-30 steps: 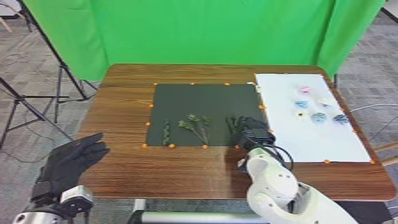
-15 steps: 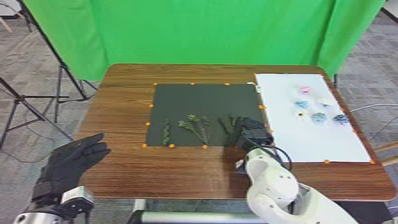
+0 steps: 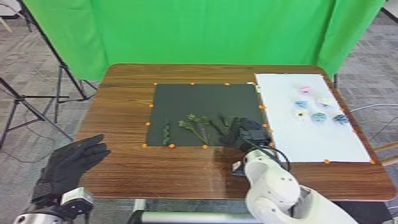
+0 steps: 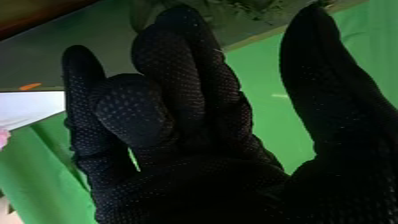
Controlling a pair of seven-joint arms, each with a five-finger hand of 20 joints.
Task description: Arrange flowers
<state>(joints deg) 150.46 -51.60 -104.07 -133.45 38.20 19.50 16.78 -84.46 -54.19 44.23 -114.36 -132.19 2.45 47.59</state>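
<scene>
In the head view, my right hand (image 3: 249, 131) is over the dark mat's near right corner, its fingers beside green sprigs. A leafy stem (image 3: 201, 131) lies left of it, and a narrow green sprig (image 3: 166, 133) farther left. Over the table's left edge stands my left hand (image 3: 75, 159), open. Flower heads rest on the white sheet: a pink one (image 3: 305, 90), a cream one (image 3: 301, 114) and blue ones (image 3: 319, 117). In the right wrist view, my right hand (image 4: 195, 175) has mostly curled fingers and its thumb apart; blurry greenery (image 4: 258, 9) lies beyond the fingertips.
The dark mat (image 3: 191, 97) lies mid-table, with the white sheet (image 3: 289, 135) to its right. Orange markers (image 3: 172, 146) dot their edges on the brown wooden table (image 3: 124, 110). Behind the table hangs a green curtain (image 3: 213, 32), and a black tripod (image 3: 60, 65) stands at the left.
My right hand has shifted slightly left over the mat, toward the leafy stems. The sprigs near its fingers appear farther left than before. My left hand has stayed about where it was.
</scene>
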